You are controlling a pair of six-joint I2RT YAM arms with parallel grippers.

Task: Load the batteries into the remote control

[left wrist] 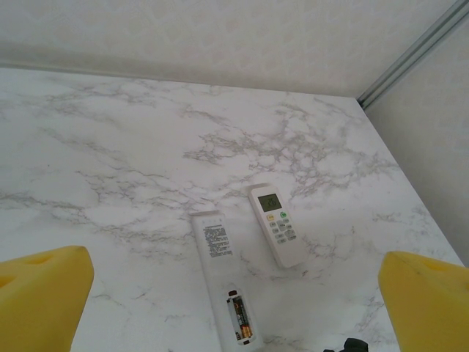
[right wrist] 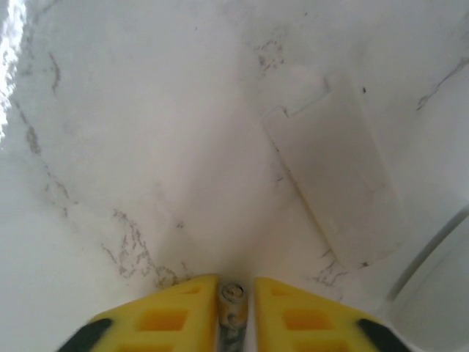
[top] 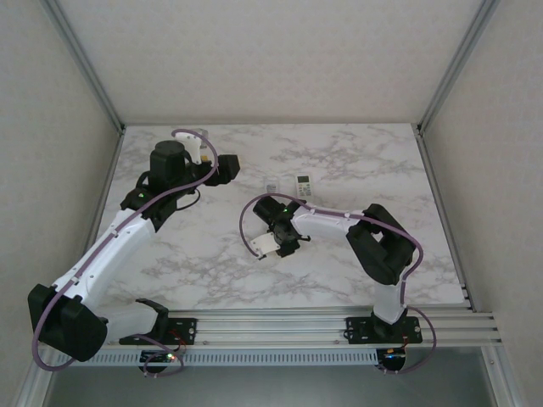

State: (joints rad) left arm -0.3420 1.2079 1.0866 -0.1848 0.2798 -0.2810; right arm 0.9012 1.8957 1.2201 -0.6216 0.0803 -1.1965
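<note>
Top view: right gripper [top: 276, 237] mid-tabletop, just nearside of the open remote [top: 271, 185] and nearer it than the left gripper [top: 222, 170].
Left wrist: left gripper's jaws spread wide, empty; seated battery [left wrist: 242, 323] lies lengthwise in the remote.
Right wrist: right gripper clamped on a loose battery [right wrist: 233, 295], axis along the fingers.

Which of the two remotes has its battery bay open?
The left remote, face down, one battery seated; the right remote shows its screen and buttons.

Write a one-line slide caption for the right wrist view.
Right claw closed on a battery, with a white cover panel lying flat on the marble table beyond.
</note>
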